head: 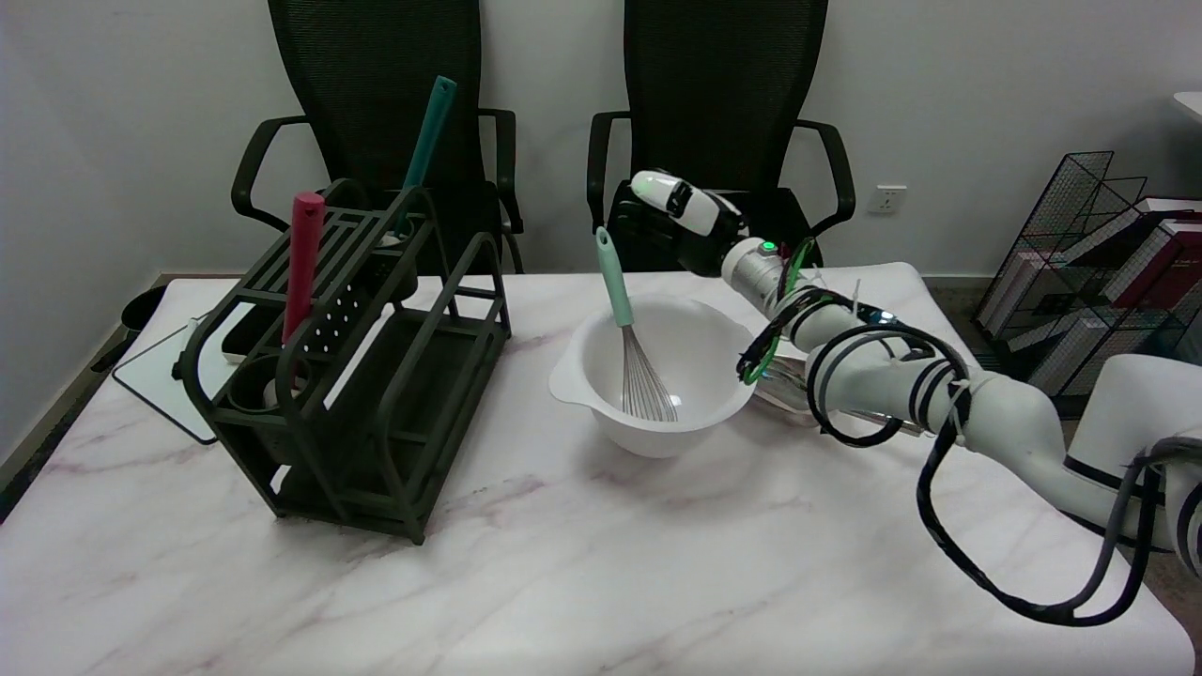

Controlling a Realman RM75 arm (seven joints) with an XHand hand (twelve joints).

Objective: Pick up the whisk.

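Note:
A whisk point(627, 330) with a mint-green handle and steel wires stands leaning in a white mixing bowl point(592, 376) at the table's middle, wires down, handle pointing up and slightly left. My right hand point(678, 225) hovers above the bowl's far right rim, to the right of the handle's top and apart from it. Its fingers reach left toward the handle and look dark against the chair behind, so their spread is hard to read. Nothing shows in the hand.
A dark green utensil rack point(376, 376) stands left of the bowl, holding a red-handled tool point(302, 263) and a teal-handled tool point(427, 131). Two black office chairs point(723, 103) sit behind the table. A wire rack with books point(1108, 272) is at the far right.

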